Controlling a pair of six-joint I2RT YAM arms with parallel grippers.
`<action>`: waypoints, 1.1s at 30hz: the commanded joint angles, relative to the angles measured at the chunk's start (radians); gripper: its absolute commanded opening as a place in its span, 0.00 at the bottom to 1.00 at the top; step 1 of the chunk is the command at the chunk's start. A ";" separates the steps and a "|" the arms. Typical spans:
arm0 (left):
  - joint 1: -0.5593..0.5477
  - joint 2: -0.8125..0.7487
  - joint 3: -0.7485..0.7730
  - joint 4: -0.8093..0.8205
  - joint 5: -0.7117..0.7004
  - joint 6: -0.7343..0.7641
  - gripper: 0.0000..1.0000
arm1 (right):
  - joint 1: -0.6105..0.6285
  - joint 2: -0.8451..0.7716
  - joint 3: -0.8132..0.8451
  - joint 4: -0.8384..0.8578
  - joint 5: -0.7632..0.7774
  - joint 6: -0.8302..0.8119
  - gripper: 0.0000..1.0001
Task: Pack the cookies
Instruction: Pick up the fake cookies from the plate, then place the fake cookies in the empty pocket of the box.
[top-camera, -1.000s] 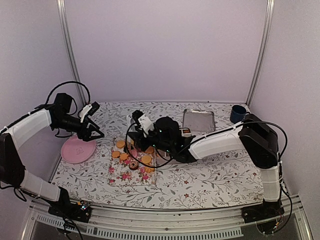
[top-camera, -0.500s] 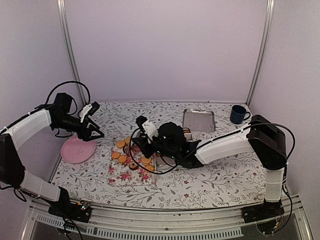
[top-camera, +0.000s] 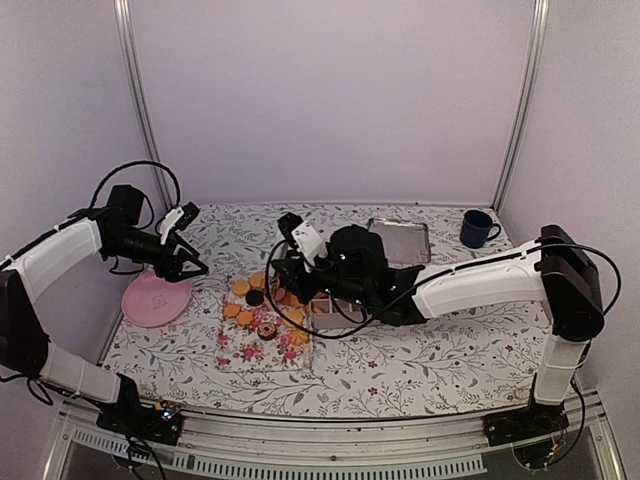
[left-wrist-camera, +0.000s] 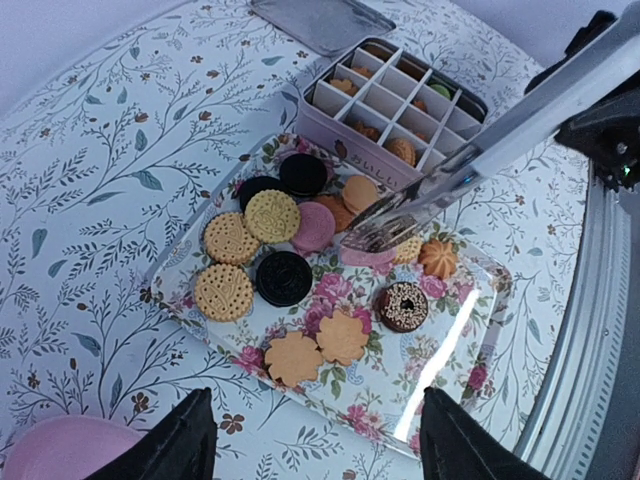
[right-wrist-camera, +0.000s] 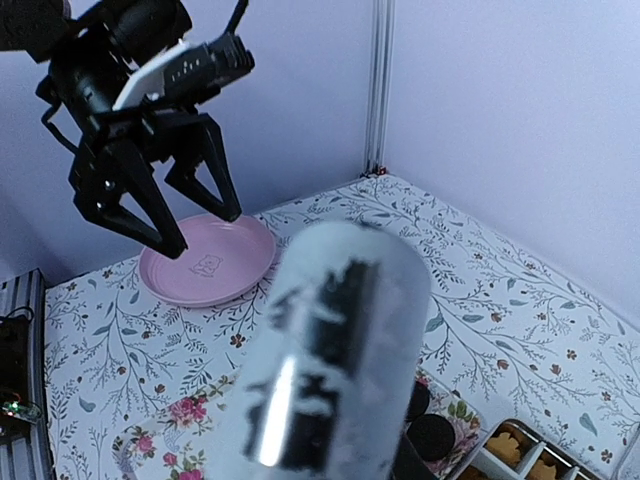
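The cookies (left-wrist-camera: 247, 215) lie on a floral tray (left-wrist-camera: 455, 340): tan, black, pink and one chocolate-topped. They also show in the top view (top-camera: 247, 316). A pink tin with compartments (left-wrist-camera: 400, 110) stands to the right of the tray with several cookies in it. My right gripper (top-camera: 296, 268) is shut on metal tongs (left-wrist-camera: 440, 185). The tong tips hover over a pink cookie (left-wrist-camera: 368, 256) in the middle of the tray. The tongs (right-wrist-camera: 330, 370) fill the right wrist view as a blur and hide the fingers. My left gripper (left-wrist-camera: 320, 450) is open and empty, off the tray's left side above the pink plate (top-camera: 156, 298).
The tin's lid (top-camera: 398, 240) lies at the back, and a blue mug (top-camera: 476, 227) stands at the back right. The pink plate (right-wrist-camera: 210, 260) sits below the left gripper (right-wrist-camera: 165, 200). Walls and frame posts close in the back and sides.
My right arm has swung its elbow out to the right, and the gripper with the tongs has shifted slightly back and right over the tray. The left arm has not moved.
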 joint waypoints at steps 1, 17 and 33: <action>-0.010 -0.015 0.001 0.014 0.007 0.001 0.70 | -0.027 -0.161 -0.056 0.017 0.011 -0.026 0.00; -0.015 -0.024 0.003 0.010 0.005 -0.001 0.70 | -0.098 -0.419 -0.234 -0.075 0.001 -0.046 0.00; -0.026 -0.023 0.004 0.010 -0.002 -0.006 0.70 | -0.101 -0.544 -0.326 -0.230 -0.033 -0.145 0.00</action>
